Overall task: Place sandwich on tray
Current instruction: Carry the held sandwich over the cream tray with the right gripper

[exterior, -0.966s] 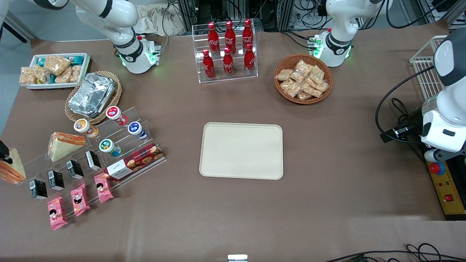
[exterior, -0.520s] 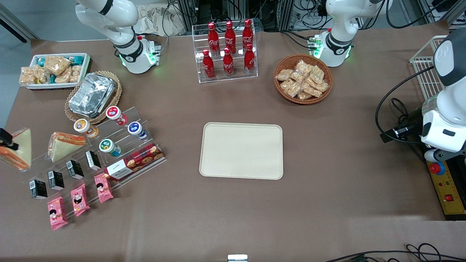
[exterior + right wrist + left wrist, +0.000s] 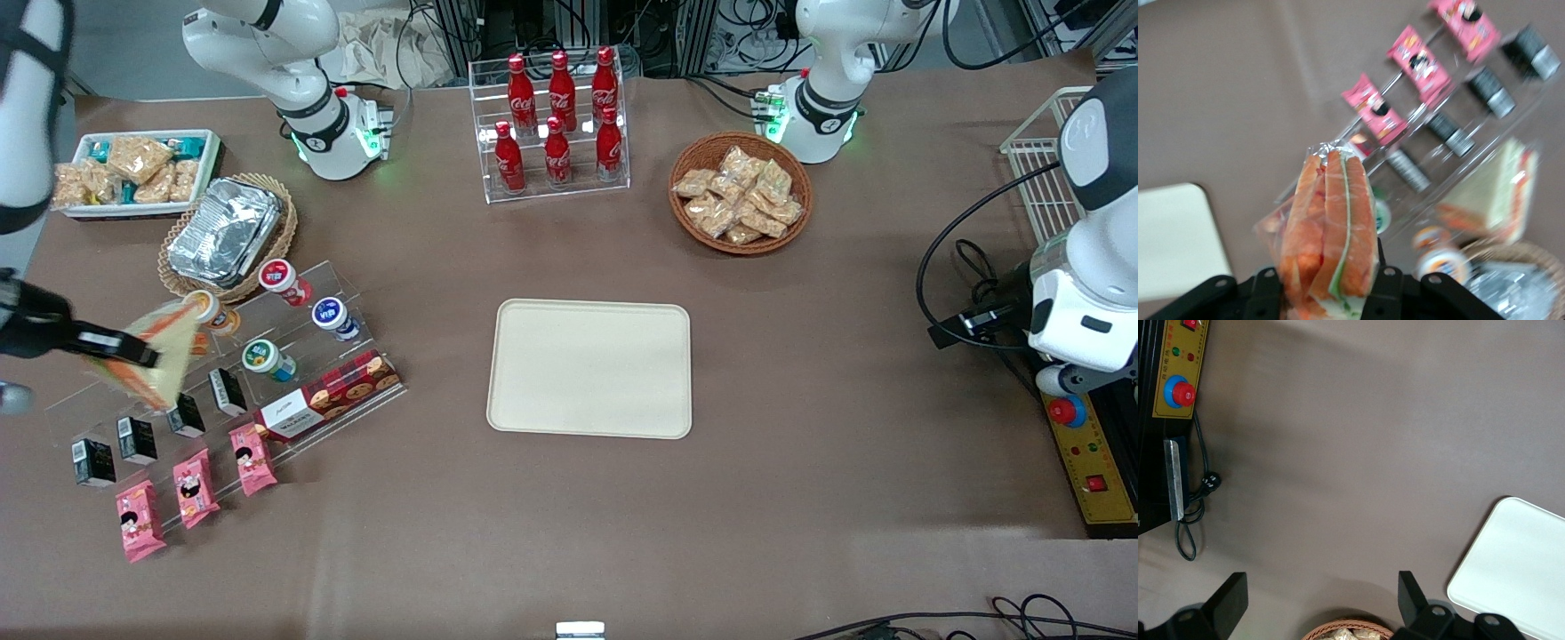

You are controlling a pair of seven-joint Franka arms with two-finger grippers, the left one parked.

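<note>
My right gripper (image 3: 133,354) is shut on the sandwich (image 3: 169,351), a clear-wrapped wedge with orange and green layers, and holds it in the air above the acrylic display stand (image 3: 293,356). In the right wrist view the sandwich (image 3: 1335,220) stands on edge between the fingers (image 3: 1388,293). The cream-beige tray (image 3: 591,369) lies bare at the table's middle, well away toward the parked arm's end from the gripper; it also shows in the right wrist view (image 3: 1171,240) and the left wrist view (image 3: 1518,573). A second wrapped wedge (image 3: 1491,197) lies on the stand, partly hidden in the front view.
The stand holds yogurt cups (image 3: 267,358), black cartons (image 3: 138,438), pink snack packs (image 3: 191,487) and a cookie box (image 3: 329,396). A wicker basket of foil trays (image 3: 227,233), a white snack bin (image 3: 133,169), a cola rack (image 3: 556,124) and a snack basket (image 3: 740,193) stand farther back.
The gripper has carried the sandwich from the table's edge at the working arm's end toward the middle, over the display stand, where it now partly covers the second wedge.
</note>
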